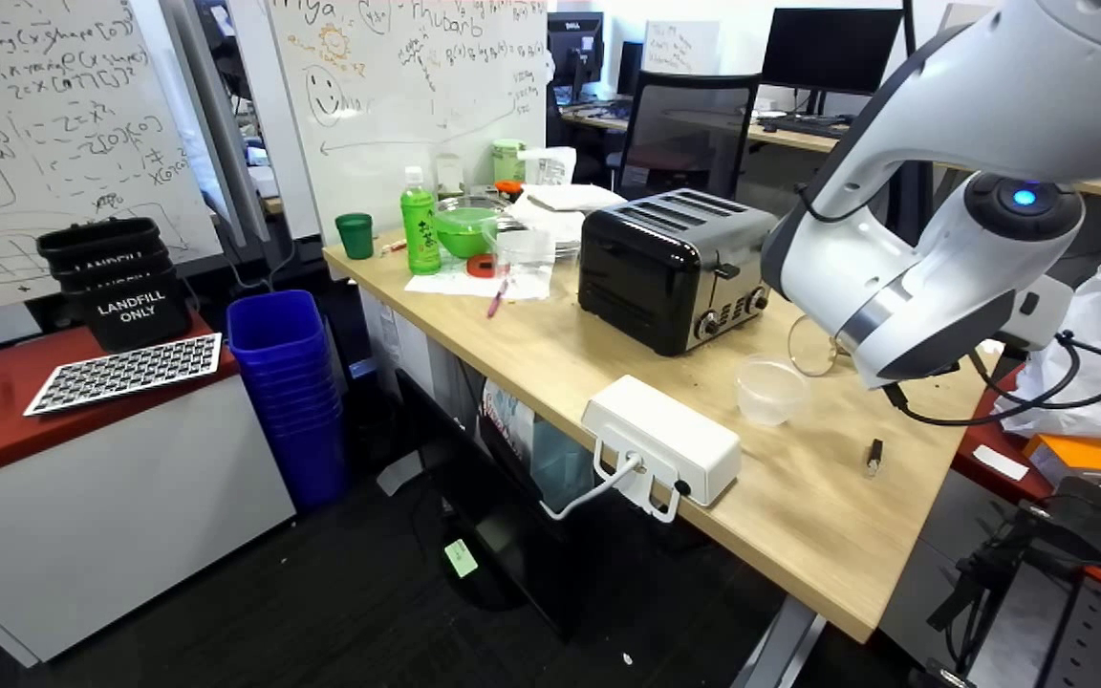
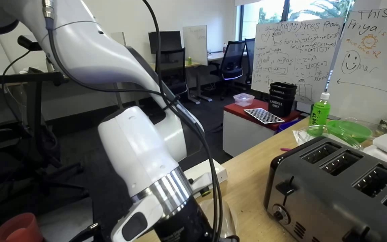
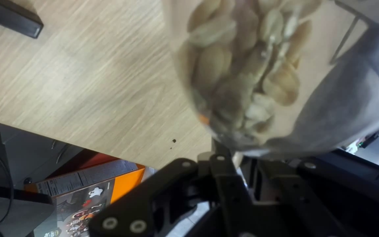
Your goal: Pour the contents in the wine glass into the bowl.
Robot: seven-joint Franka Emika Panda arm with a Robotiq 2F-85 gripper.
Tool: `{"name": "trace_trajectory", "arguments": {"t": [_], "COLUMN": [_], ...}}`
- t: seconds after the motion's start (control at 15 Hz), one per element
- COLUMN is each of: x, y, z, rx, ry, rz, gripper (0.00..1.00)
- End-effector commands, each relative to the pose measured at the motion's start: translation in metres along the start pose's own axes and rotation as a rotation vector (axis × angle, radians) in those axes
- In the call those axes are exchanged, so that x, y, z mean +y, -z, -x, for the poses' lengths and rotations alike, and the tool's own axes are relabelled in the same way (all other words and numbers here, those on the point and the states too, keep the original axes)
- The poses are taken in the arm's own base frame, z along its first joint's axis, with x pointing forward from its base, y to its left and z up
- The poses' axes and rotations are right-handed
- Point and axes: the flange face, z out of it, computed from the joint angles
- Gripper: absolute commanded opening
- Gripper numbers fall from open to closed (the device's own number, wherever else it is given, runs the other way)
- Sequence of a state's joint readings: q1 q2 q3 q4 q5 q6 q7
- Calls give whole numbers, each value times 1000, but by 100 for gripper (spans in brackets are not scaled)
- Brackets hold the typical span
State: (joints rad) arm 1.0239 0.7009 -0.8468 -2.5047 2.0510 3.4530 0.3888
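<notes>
The wine glass [image 3: 242,85] is clear and large in the wrist view, with several tan, nut-like pieces in its cup. In an exterior view its rounded cup [image 1: 810,346] shows beside my wrist, tilted, with its rim turned toward the bowl. My gripper [image 3: 242,161] is shut on the wine glass below the cup; the fingertips and most of the stem are hidden. The bowl [image 1: 771,392] is small and translucent whitish. It stands on the table just beside the glass's cup. A clear rounded shape behind my arm in an exterior view [image 2: 222,216] cannot be told apart as glass or bowl.
The black and steel toaster [image 1: 675,268] stands close behind the bowl. A white rectangular box [image 1: 662,438] with a cable sits at the table edge. A small black object [image 1: 874,457] lies on the wooden table [image 1: 828,535]. A green bottle [image 1: 420,225] stands farther back.
</notes>
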Motion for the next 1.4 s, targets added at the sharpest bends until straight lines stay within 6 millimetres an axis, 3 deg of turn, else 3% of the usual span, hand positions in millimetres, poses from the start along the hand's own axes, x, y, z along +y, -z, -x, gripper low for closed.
{"name": "trace_trajectory", "arguments": {"t": [0.0,1.33], "x": [-10,-28], "y": [0,6], "z": [2,13], "rx": [21,112], "ry": [0,91], "rz": [-33,-159], "gripper": [4,4]}}
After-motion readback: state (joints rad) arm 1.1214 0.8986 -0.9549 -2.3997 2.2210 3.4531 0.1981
